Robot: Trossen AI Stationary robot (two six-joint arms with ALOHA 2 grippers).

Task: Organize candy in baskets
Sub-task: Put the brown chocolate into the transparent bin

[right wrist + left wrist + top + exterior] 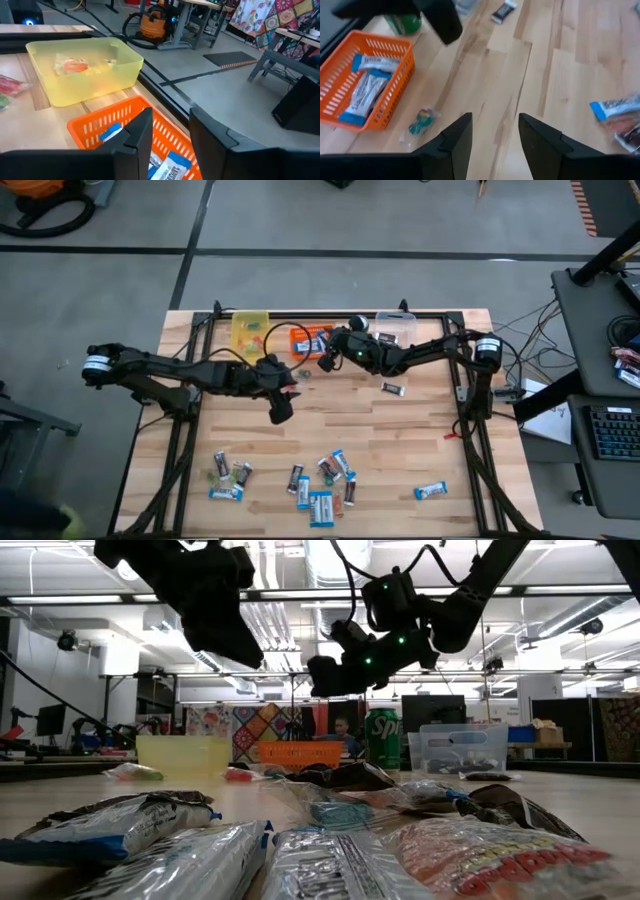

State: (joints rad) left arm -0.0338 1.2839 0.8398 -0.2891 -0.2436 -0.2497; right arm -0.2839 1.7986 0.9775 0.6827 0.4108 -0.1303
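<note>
Fingers of both grippers are seen parted with nothing held between them. From the near edge of the surface [400, 430] outward, a scatter of candy [322, 485] is found first: blue-and-white bars and dark mini bars lying loose, with a small group [229, 476] to the left and a single blue bar [431, 492] off to the right. Past these, over bare wood near the middle, the left gripper [281, 412] is held above the surface, its fingers [455, 142] set moderately apart and empty. A small green sweet [421, 120] is seen lying on the wood just beside the orange basket [395, 95], apart from it. One dark mini bar [393, 388] lies alone to the right of centre. Farther back, the right gripper [327, 358] is held above the near edge of the orange basket, its fingers [137, 135] open and empty. Several blue-and-white bars [367, 85] are lying inside that basket. To its left the yellow basket [250, 330] is placed, with an orange sweet [74, 65] inside. To the right of the orange basket stand a green can [382, 738] and the clear basket [396, 328], all along the far edge.
</note>
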